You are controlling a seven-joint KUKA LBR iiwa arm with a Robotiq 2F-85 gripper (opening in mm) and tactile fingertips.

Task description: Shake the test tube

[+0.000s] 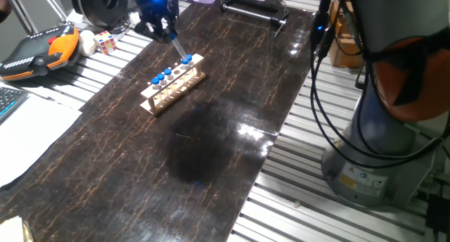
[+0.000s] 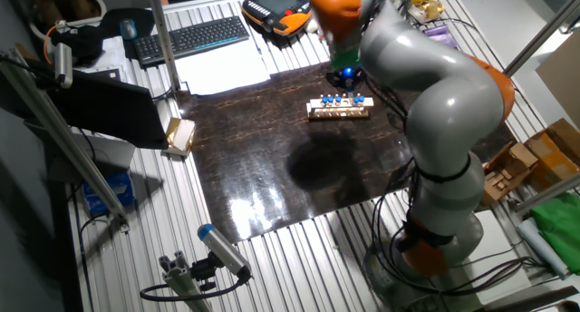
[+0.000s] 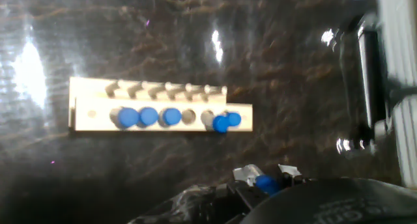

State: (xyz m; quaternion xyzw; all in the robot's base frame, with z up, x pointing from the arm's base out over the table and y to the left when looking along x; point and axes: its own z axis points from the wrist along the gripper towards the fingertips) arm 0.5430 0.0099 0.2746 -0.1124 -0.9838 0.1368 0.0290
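Hand view shows our gripper (image 3: 267,178) closed on the test tube (image 3: 264,182), its blue cap pinched between the two fingertips (image 3: 246,174) above the table. In one fixed view we see the tube (image 1: 179,50) slanting down from the gripper (image 1: 169,32), its lower end just over the far end of the wooden rack (image 1: 174,84). The rack rests on the dark marbled tabletop (image 1: 211,150) and holds other blue-capped tubes (image 3: 148,116), with one hole empty.

- No text, label, brand, number or sign is showing legibly in any view; all printed surfaces are appearing too small or blurred.
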